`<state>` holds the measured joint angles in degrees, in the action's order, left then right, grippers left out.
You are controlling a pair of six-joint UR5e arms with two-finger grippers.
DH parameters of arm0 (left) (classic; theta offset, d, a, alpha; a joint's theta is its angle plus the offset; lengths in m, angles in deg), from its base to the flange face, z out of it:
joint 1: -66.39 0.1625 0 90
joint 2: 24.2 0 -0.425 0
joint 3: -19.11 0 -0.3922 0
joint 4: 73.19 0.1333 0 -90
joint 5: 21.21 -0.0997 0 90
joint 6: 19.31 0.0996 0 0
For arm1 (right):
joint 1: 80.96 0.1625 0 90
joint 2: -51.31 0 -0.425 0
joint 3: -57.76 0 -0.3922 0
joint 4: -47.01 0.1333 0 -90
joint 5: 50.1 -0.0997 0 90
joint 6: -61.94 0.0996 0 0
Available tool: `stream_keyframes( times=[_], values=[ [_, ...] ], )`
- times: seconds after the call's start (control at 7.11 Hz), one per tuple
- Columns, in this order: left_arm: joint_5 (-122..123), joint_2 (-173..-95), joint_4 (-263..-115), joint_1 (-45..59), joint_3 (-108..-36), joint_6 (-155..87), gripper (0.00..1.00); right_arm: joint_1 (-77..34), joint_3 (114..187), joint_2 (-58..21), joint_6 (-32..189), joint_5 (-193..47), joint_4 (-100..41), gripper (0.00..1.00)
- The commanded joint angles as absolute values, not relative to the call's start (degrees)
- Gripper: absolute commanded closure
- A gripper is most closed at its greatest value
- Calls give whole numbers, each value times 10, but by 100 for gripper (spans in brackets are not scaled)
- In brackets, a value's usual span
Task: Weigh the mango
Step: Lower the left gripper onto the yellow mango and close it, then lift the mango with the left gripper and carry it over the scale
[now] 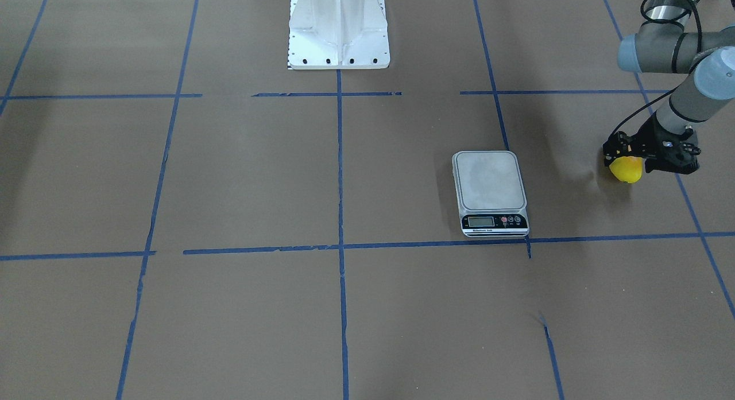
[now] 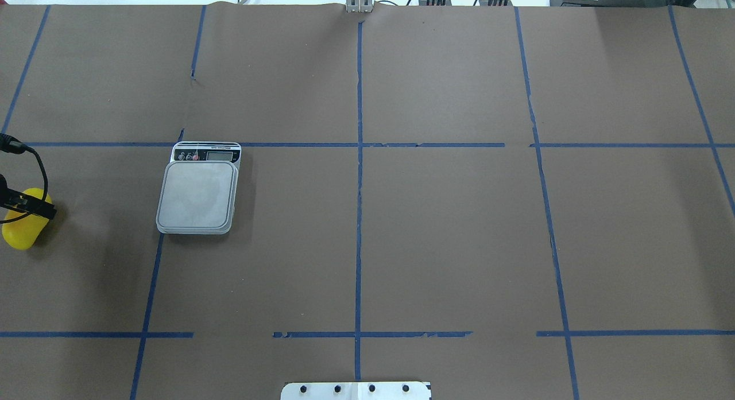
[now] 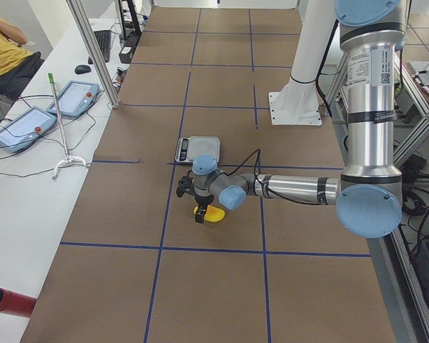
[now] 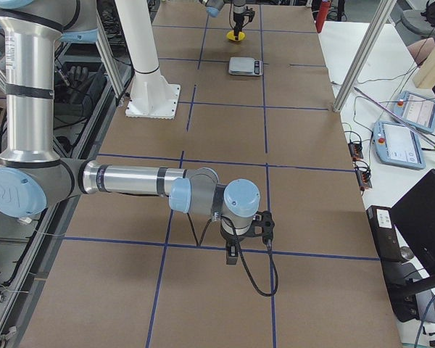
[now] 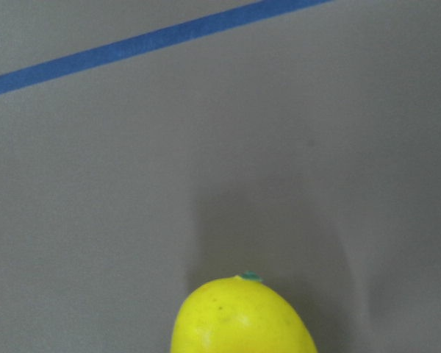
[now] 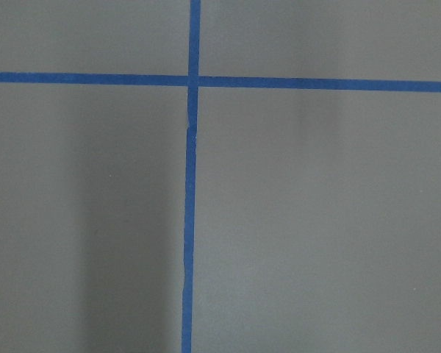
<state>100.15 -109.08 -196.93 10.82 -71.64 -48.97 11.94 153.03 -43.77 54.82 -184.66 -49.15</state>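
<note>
Front: left pincer (image 1: 629, 159) open at mango (image 1: 627, 170), off to one side of scale (image 1: 490, 182), well apart, over brown desk (image 1: 229, 176).
Overhead: mango at left edge.
Left wrist: mango tip at bottom of frame.
Right side: right pincer (image 4: 235, 250) near blue tape (image 4: 203, 246); cannot tell if open or closed.

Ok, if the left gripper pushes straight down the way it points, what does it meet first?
The mango, right beneath the left gripper; whether its fingers already touch it is unclear.

The mango (image 5: 239, 316) looks smooth, the table covering (image 2: 459, 245) matt paper, the scale platform (image 1: 489, 179) dull metal.
</note>
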Motion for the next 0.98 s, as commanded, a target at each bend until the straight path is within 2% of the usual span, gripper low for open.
stream_keyframes(
  times=[0.0, 0.14, 0.42, 0.56, 0.84],
  values=[
    [1008, -1090, -1965, 111, -710, -491, 55, 119, 1530, -437, 548, -1847, -491, 0],
    [1010, -1090, -1963, 110, -714, -488, 100, 119, 1530, -438, 548, -1847, -491, 0],
    [1096, -1092, -1916, 106, -800, -501, 100, 119, 1530, -438, 548, -1847, -491, 0],
    [1097, -1133, -1871, 102, -826, -531, 100, 119, 1530, -438, 548, -1847, -491, 0],
    [1097, -1227, -1857, 108, -817, -658, 100, 119, 1530, -437, 548, -1847, -491, 0]
  ],
)
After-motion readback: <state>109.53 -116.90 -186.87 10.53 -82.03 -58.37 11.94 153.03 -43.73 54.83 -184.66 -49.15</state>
